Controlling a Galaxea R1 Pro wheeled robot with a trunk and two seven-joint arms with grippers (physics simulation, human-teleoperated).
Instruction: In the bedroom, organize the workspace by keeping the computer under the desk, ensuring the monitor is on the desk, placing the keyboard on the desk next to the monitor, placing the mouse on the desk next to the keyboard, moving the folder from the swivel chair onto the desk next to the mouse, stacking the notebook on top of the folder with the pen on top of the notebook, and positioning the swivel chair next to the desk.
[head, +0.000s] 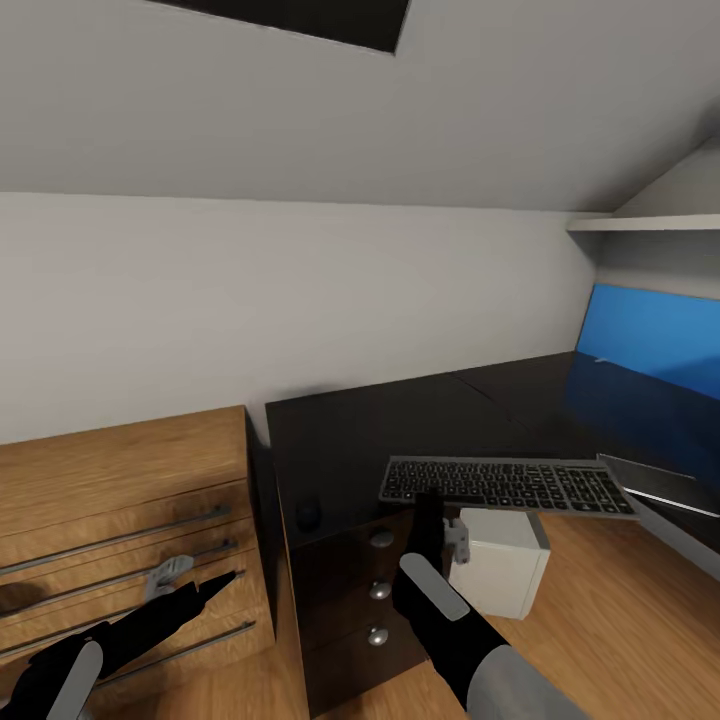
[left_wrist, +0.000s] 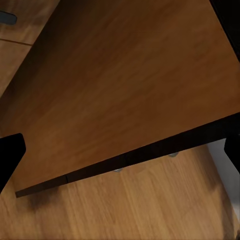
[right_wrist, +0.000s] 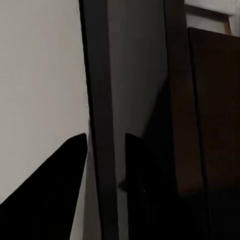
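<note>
Currently: keyboard (head: 508, 485), slim, stiff, light, pinched at its near edge in my right gripper (head: 428, 500); left gripper (head: 215, 583) idle, fingers parted, holding nothing.

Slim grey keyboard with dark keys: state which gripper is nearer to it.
Right. The right gripper grips the slim grey keyboard at its near edge; the left gripper hangs low, off by the light wooden dresser.

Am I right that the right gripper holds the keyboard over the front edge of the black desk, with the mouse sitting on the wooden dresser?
Not quite: the mouse sits on the black desk, near its front left corner, not on the wooden dresser. The head view shows it. The rest stands: the right gripper holds the keyboard over the desk's front edge.
</note>
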